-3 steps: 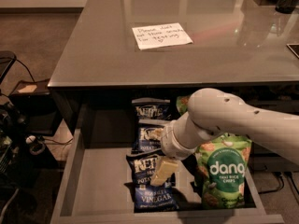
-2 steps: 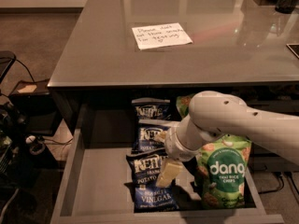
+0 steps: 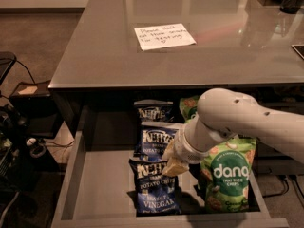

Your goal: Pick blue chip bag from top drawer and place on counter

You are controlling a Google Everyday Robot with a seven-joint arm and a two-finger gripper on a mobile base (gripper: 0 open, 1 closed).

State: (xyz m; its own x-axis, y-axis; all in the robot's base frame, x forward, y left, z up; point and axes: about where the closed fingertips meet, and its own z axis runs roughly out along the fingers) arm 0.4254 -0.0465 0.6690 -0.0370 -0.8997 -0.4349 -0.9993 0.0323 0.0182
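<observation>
On the floor beyond the counter's [image 3: 95, 56] left edge lie dark cables [image 3: 35, 146]. The top drawer [image 3: 99, 184] is pulled out from under the near edge, and the left part of its grey floor is bare. Three blue bags lie flat in a row that runs away from this edge. The rear blue bag [image 3: 153, 110] is clear of the edge, then comes the middle blue bag [image 3: 156, 140]. The blue chip bag [image 3: 154, 189] is the last one, near the drawer front. Its long axis goes from the counter's near edge toward the drawer front, its top end points to the counter, and the lettering reads upright.

The gripper [image 3: 175, 164] is over its upper right corner, just beside the middle bag; if it is wide or closed I cannot tell. The white arm [image 3: 237, 120] comes in from the right and covers part of the green dang bag [image 3: 225, 175], which stands close on the right. A second green bag [image 3: 190, 106] shows behind. The paper note [image 3: 164, 36] lies on the counter, well back from the near edge.
</observation>
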